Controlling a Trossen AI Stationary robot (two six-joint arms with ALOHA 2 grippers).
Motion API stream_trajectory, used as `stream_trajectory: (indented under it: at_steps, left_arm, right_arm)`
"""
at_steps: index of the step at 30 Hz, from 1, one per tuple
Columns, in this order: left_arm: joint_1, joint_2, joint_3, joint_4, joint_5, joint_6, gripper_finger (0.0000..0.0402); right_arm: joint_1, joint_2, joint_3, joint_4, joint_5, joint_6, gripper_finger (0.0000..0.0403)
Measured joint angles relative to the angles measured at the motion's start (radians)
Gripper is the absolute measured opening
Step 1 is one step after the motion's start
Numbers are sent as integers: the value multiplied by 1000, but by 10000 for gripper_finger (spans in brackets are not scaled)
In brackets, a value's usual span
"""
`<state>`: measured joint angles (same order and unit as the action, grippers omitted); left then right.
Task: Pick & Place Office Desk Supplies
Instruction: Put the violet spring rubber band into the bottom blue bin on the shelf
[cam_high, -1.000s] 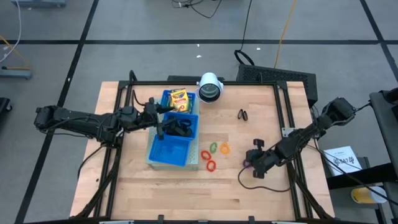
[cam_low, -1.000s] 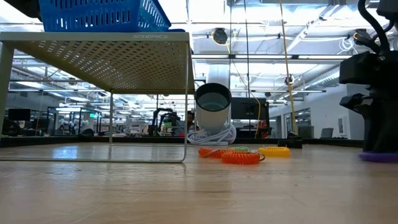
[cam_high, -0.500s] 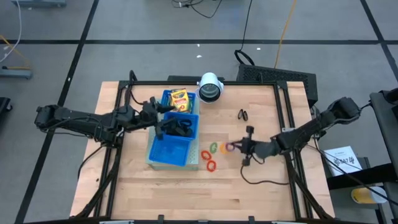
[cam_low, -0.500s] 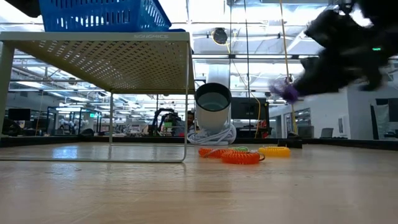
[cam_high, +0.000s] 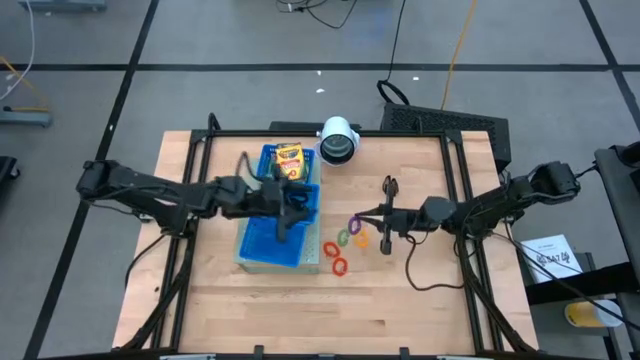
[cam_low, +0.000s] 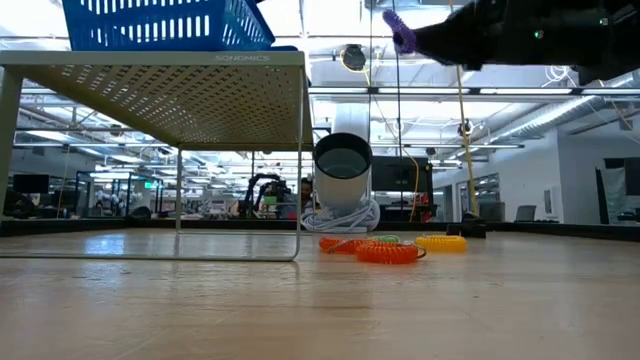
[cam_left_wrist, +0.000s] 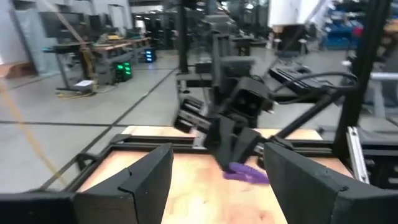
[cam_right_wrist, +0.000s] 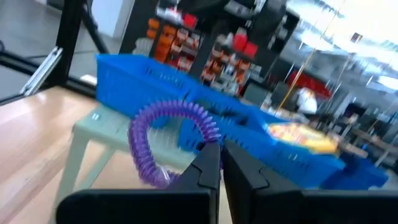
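My right gripper (cam_high: 358, 217) is pinched tight on the purple ring (cam_high: 352, 220), up in the air above the table (cam_high: 420, 300). The ring hangs between the blue tray (cam_high: 270, 248) and my arm, over the red, green and orange rings (cam_high: 345, 248) lying on the wood. There is bare wood all along the near edge and near my right side. Two black clips (cam_high: 389, 184) lie apart by the far side. My left gripper (cam_high: 283, 215) is spread wide over the tray, which sits on a pale stand (cam_low: 160, 90). The stand's edge reads "SONGMICS". The crayon box lies in the tray's far part. A white cylinder (cam_high: 338, 140) sits at the far edge.
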<state>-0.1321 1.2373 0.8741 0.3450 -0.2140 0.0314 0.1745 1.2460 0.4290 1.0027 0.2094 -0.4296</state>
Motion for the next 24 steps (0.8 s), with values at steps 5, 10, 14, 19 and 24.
stream_trajectory:
  at_steps: [5,10,14,19,24]
  left_arm:
    - [-2,134,103,0,86,38,255]
    - [0,254,192,-8,87,43,255]
    - [4,323,258,-2,83,44,255]
    - [15,388,318,-3,83,38,255]
    - [30,407,335,-2,82,38,255]
  right_arm:
    - [-17,2,0,93,-3,-67,1]
    - [-16,1,1,163,-2,-146,0]
    - [-17,2,2,178,28,-204,0]
    - [-17,1,31,174,55,-243,0]
    - [-17,0,51,172,55,-246,0]
